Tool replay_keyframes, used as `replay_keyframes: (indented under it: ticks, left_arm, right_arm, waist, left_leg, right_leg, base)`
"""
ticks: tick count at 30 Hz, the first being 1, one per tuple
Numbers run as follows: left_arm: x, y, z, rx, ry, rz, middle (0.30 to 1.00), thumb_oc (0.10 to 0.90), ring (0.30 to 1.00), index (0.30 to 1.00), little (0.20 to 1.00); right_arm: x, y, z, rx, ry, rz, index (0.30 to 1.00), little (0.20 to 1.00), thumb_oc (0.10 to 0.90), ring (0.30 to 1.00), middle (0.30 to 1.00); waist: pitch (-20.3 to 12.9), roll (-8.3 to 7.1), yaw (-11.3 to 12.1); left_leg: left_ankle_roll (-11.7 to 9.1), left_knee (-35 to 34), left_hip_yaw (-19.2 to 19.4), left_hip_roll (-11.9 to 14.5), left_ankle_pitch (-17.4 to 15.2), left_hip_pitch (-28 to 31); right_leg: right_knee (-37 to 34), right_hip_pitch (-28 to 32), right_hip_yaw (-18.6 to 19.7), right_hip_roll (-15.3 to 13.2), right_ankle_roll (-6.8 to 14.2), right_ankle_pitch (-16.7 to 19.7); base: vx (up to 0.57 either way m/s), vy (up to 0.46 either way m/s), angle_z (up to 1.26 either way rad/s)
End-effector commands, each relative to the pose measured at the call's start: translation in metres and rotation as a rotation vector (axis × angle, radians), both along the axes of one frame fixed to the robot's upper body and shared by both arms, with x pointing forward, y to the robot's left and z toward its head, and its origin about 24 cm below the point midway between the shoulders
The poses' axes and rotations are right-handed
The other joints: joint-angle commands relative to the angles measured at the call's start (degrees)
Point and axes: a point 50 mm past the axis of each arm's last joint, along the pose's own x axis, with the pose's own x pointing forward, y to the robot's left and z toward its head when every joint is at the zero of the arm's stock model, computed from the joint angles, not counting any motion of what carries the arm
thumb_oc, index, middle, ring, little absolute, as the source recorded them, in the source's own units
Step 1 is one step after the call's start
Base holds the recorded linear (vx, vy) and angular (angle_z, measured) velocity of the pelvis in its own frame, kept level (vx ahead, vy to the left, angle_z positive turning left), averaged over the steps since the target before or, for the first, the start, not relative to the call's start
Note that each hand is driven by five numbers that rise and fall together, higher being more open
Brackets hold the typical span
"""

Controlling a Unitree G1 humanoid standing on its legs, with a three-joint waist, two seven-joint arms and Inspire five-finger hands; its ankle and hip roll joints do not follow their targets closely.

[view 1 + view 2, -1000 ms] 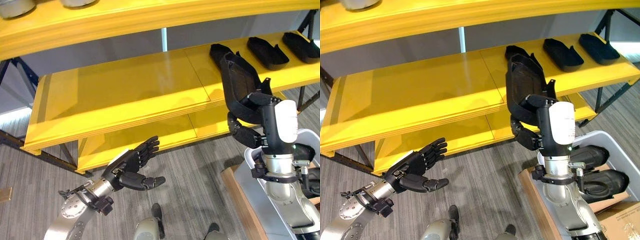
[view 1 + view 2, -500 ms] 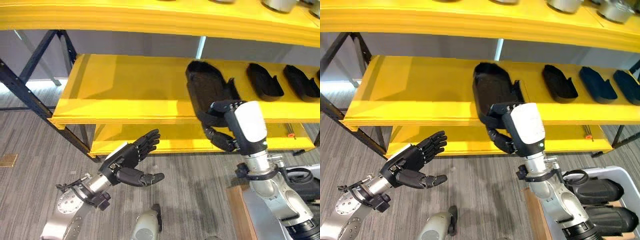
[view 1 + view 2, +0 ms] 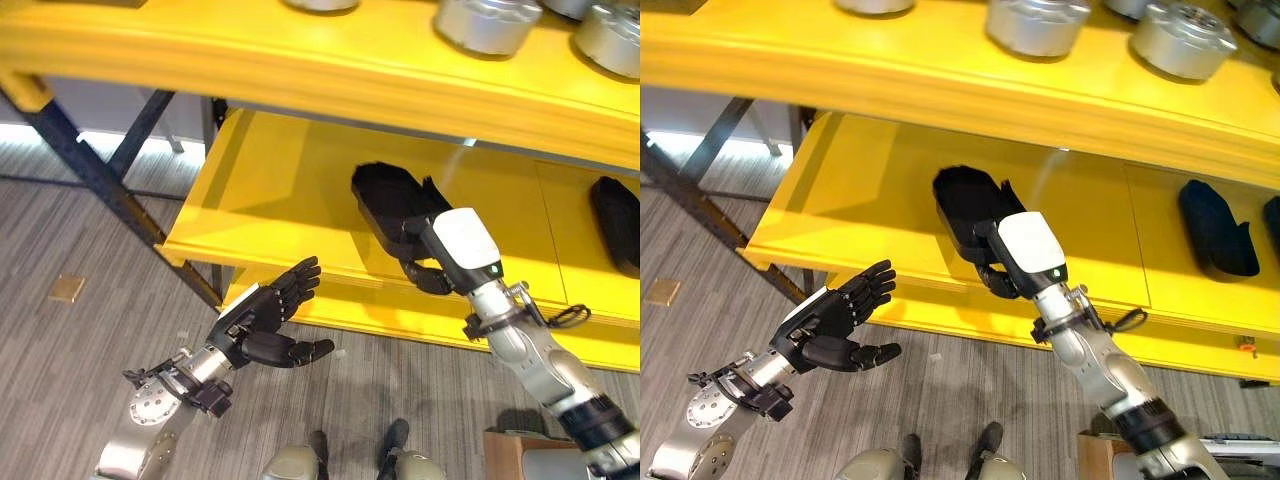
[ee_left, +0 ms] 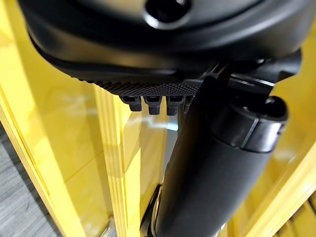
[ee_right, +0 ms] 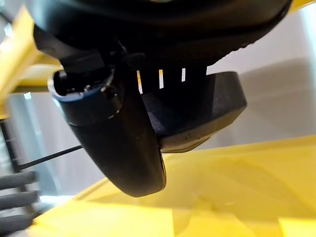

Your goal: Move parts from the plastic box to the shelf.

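The two eye views are looking down from the robot's head at the yellow shelf (image 3: 300, 190) and the grey floor (image 3: 80, 230) before it, from places slightly apart. Both are sharing the middle shelf board, the black part (image 3: 965, 205) held over it, the silver pots (image 3: 1025, 25) on the board above, and both arms reaching in from below. The left wrist view is sitting very close behind the left robot hand (image 4: 163, 59), facing along it toward the yellow shelf boards. The right wrist view is peering along the right robot hand (image 5: 118, 123) from equally near, facing the black part over the yellow board.
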Motion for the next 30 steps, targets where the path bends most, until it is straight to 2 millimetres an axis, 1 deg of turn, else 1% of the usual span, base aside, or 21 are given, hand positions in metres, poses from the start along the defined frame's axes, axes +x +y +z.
replay_keyframes:
  ticks: [1,2,3,4,8,9,10,11,14,17,19,20,24,25,28,29,30]
  left_arm:
    - [0.001,-0.02,0.032,-0.097,-0.174,-0.131,1.0,0.9,1.0,1.0,1.0]
    - [0.001,-0.021,0.032,-0.095,-0.166,-0.154,1.0,0.9,1.0,1.0,1.0]
    - [0.002,-0.021,0.032,-0.095,-0.165,-0.162,1.0,0.9,1.0,1.0,1.0]
    - [0.005,-0.024,0.033,-0.092,-0.163,-0.183,1.0,0.9,1.0,1.0,1.0]
    - [0.006,-0.024,0.033,-0.093,-0.164,-0.183,1.0,0.9,1.0,1.0,1.0]
    - [0.007,-0.025,0.033,-0.091,-0.164,-0.187,1.0,0.9,1.0,1.0,1.0]
    - [0.013,-0.03,0.039,-0.096,-0.17,-0.2,1.0,0.9,1.0,1.0,1.0]
    - [0.021,-0.033,0.044,-0.095,-0.188,-0.202,1.0,0.9,1.0,1.0,1.0]
    - [0.023,-0.037,0.047,-0.101,-0.203,-0.198,1.0,0.9,1.0,1.0,1.0]
    - [0.027,-0.039,0.048,-0.096,-0.2,-0.189,1.0,0.9,1.0,1.0,1.0]
    - [0.028,-0.039,0.049,-0.091,-0.203,-0.189,1.0,0.9,1.0,1.0,1.0]
    - [0.031,-0.04,0.052,-0.09,-0.212,-0.196,1.0,0.9,1.0,1.0,1.0]
    - [0.035,-0.044,0.06,-0.08,-0.244,-0.218,1.0,0.9,1.0,1.0,1.0]
    - [0.04,-0.046,0.07,-0.08,-0.281,-0.23,1.0,0.9,1.0,1.0,1.0]
    - [0.044,-0.047,0.074,-0.084,-0.291,-0.232,1.0,0.9,1.0,1.0,1.0]
    - [0.047,-0.048,0.081,-0.088,-0.303,-0.238,1.0,0.9,1.0,1.0,1.0]
    - [0.048,-0.048,0.083,-0.086,-0.305,-0.239,1.0,0.9,1.0,1.0,1.0]
  right_arm:
    - [0.013,-0.007,0.065,0.098,-0.285,-0.039,0.3,0.3,0.4,0.3,0.3]
    - [0.019,-0.016,0.067,0.101,-0.292,-0.107,0.3,0.3,0.4,0.3,0.3]
    - [0.02,-0.019,0.069,0.1,-0.297,-0.123,0.3,0.3,0.4,0.3,0.3]
    - [0.026,-0.028,0.073,0.088,-0.307,-0.194,0.3,0.3,0.4,0.3,0.3]
    - [0.027,-0.028,0.073,0.087,-0.308,-0.194,0.3,0.3,0.4,0.3,0.3]
    - [0.03,-0.034,0.073,0.088,-0.312,-0.227,0.3,0.3,0.4,0.3,0.3]
    - [0.038,-0.057,0.082,0.104,-0.323,-0.35,0.3,0.3,0.4,0.3,0.3]
    - [0.042,-0.077,0.086,0.122,-0.325,-0.456,0.3,0.3,0.4,0.3,0.3]
    - [0.044,-0.08,0.084,0.126,-0.31,-0.472,0.3,0.3,0.4,0.3,0.3]
    - [0.048,-0.087,0.069,0.155,-0.254,-0.547,0.3,0.3,0.4,0.3,0.3]
    - [0.05,-0.09,0.068,0.176,-0.255,-0.564,0.3,0.3,0.4,0.3,0.3]
    - [0.053,-0.094,0.073,0.193,-0.271,-0.593,0.3,0.3,0.4,0.3,0.3]
    - [0.06,-0.103,0.096,0.215,-0.325,-0.638,0.3,0.3,0.4,0.3,0.3]
    - [0.065,-0.102,0.122,0.204,-0.383,-0.635,0.3,0.3,0.4,0.3,0.3]
    - [0.067,-0.101,0.133,0.193,-0.402,-0.641,0.3,0.3,0.4,0.3,0.3]
    - [0.07,-0.101,0.147,0.199,-0.418,-0.656,0.3,0.3,0.4,0.3,0.3]
    - [0.07,-0.101,0.151,0.202,-0.421,-0.663,0.3,0.3,0.4,0.3,0.3]
  waist:
    - [-4.3,0.99,0.5]
    - [-4.1,1.47,0.2]
    - [-4.1,1.61,0.0]
    - [-3.4,2.3,-0.3]
    - [-3.5,2.28,-0.3]
    - [-3.0,2.55,-0.5]
    - [-1.0,3.72,-1.1]
    - [1.0,4.52,-1.6]
    - [2.2,4.79,-1.8]
    - [3.0,4.89,-2.0]
    - [3.7,5.02,-1.8]
    - [5.0,5.3,-1.4]
    - [7.6,5.7,-0.8]
    - [9.5,6.01,-0.6]
    - [10.4,6.05,-0.6]
    - [11.6,5.94,-0.5]
    - [12.0,5.89,-0.4]
  left_leg:
    - [-3.1,-5.9,-1.5,6.6,3.9,6.4]
    - [-3.7,-6.4,0.5,7.6,4.7,6.5]
    - [-3.9,-6.5,0.9,7.9,4.9,6.4]
    - [-4.2,-6.2,1.4,8.2,5.3,5.4]
    - [-4.1,-6.1,1.4,8.2,5.3,5.2]
    - [-4.1,-6.0,1.4,8.2,5.3,5.0]
    - [-3.9,-5.3,1.4,8.0,4.9,4.2]
    - [-3.4,-3.6,1.6,7.4,4.0,2.5]
    - [-3.0,-2.5,1.6,7.0,3.5,1.5]
    - [-2.4,-1.1,1.5,6.4,3.0,0.7]
    - [-2.2,-0.2,1.3,6.3,2.7,-0.1]
    - [-2.0,1.4,0.7,6.0,2.1,-1.6]
    - [-1.8,5.2,-0.5,5.8,1.3,-6.1]
    - [-1.7,8.4,-1.1,5.4,0.8,-10.0]
    - [-1.5,10.5,-1.4,5.2,0.2,-12.0]
    - [-1.4,13.2,-1.8,5.2,-0.4,-14.6]
    - [-1.4,14.0,-2.1,5.2,-0.7,-15.3]
  right_leg:
    - [6.7,-4.1,-0.9,-1.1,4.3,-6.6]
    - [7.2,-4.3,-2.1,-1.2,4.0,-6.9]
    - [7.4,-4.5,-2.5,-1.3,4.0,-7.0]
    - [8.7,-5.7,-2.9,-1.7,3.9,-7.1]
    - [8.9,-5.9,-2.9,-1.7,3.9,-7.2]
    - [9.3,-6.5,-2.8,-1.9,4.0,-7.1]
    - [11.5,-8.6,-2.3,-2.8,4.4,-7.4]
    - [13.6,-10.6,-1.8,-3.9,4.5,-8.0]
    - [14.3,-11.1,-1.6,-4.2,4.5,-8.2]
    - [14.7,-11.3,-0.9,-4.1,4.3,-8.4]
    - [15.0,-11.7,-0.5,-4.0,4.3,-8.4]
    - [16.4,-12.9,0.0,-4.3,4.4,-9.1]
    - [18.7,-16.0,1.1,-4.2,3.9,-10.0]
    - [20.2,-19.1,2.3,-4.0,3.6,-10.5]
    - [21.4,-20.8,3.1,-3.8,3.4,-10.9]
    - [22.7,-22.5,3.8,-3.5,3.0,-11.3]
    - [23.2,-23.0,4.0,-3.4,2.8,-11.5]
  base:
    - [0.11,-0.131,0.25]
    - [0.08,-0.092,0.19]
    - [0.06,-0.069,0.17]
    - [0.02,-0.03,0.24]
    - [0.0,-0.008,0.03]
    - [0.0,-0.029,-0.09]
    - [-0.08,-0.016,-0.07]
    - [-0.11,0.0,0.05]
    - [-0.09,0.016,0.06]
    - [-0.03,0.003,-0.17]
    - [-0.09,-0.041,-0.07]
    - [-0.18,-0.081,-0.03]
    - [-0.21,-0.086,-0.06]
    - [-0.29,-0.089,-0.13]
    - [-0.17,-0.072,-0.17]
    - [-0.16,-0.109,-0.1]
    - [-0.16,-0.147,-0.11]
